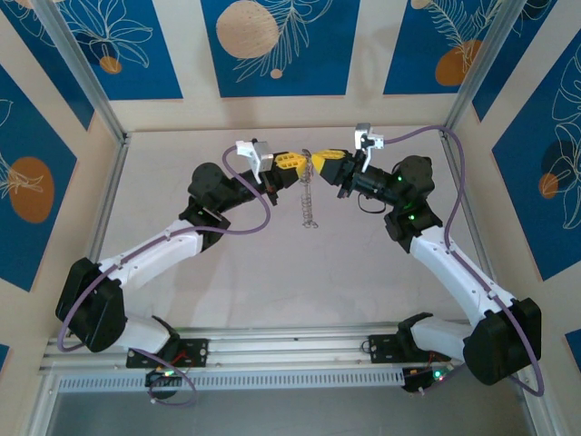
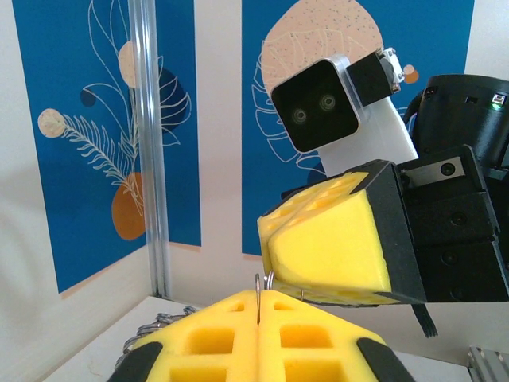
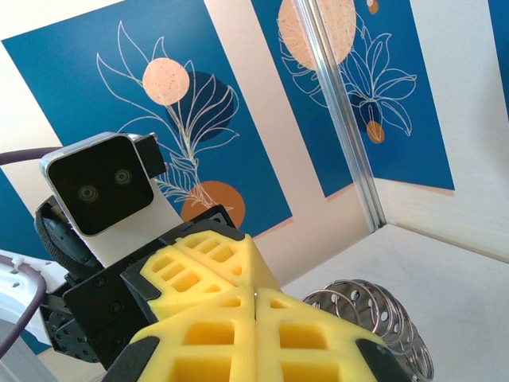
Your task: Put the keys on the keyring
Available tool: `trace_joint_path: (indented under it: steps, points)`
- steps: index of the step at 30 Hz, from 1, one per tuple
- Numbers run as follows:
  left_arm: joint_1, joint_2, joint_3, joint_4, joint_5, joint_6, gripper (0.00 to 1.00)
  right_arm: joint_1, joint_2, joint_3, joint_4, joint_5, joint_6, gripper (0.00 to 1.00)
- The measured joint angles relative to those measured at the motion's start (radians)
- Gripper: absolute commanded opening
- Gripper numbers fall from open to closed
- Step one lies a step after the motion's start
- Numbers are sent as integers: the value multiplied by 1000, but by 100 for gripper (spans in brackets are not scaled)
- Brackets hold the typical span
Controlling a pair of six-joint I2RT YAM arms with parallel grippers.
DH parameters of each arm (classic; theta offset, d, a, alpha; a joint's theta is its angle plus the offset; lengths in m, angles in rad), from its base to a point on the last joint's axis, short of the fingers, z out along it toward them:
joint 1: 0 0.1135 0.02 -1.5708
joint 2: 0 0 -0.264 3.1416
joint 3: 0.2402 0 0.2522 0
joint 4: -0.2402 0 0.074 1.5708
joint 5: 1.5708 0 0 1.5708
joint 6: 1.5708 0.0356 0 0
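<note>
Both grippers meet above the middle of the table. The keyring (image 1: 310, 195), a thin chain of silvery links, hangs straight down from where they touch. My left gripper (image 1: 298, 163) is shut, with a thin wire ring of the keyring (image 2: 258, 296) pinched in the seam of its yellow pads. More links (image 2: 151, 328) dangle at its left. My right gripper (image 1: 320, 162) is shut too, tip to tip with the left; a small metal glint (image 3: 254, 294) shows in its seam. Chain rings (image 3: 370, 310) hang just to its right. The red-headed key is hidden.
The arms reach in from the near left and right corners. Aluminium frame posts (image 1: 107, 191) and patterned blue walls (image 1: 272, 45) close in the table (image 1: 290, 282) on three sides. The chain's lower end (image 1: 311, 223) hangs well above the tabletop.
</note>
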Motion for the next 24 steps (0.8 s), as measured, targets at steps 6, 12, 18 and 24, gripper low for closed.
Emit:
trace_joint_path:
  steps: [6,12,18,24]
  points:
    - [-3,1,0,0,0,0,0,1,0,3,4,3,0,0]
    - [-6,10,0,0,0,0,0,1,0,10,4,7,-4,0]
    - [-10,13,2,0,0,0,0,-4,3,14,5,11,-4,0]
    - [-11,13,2,-1,0,0,0,-23,6,14,9,10,-3,0]
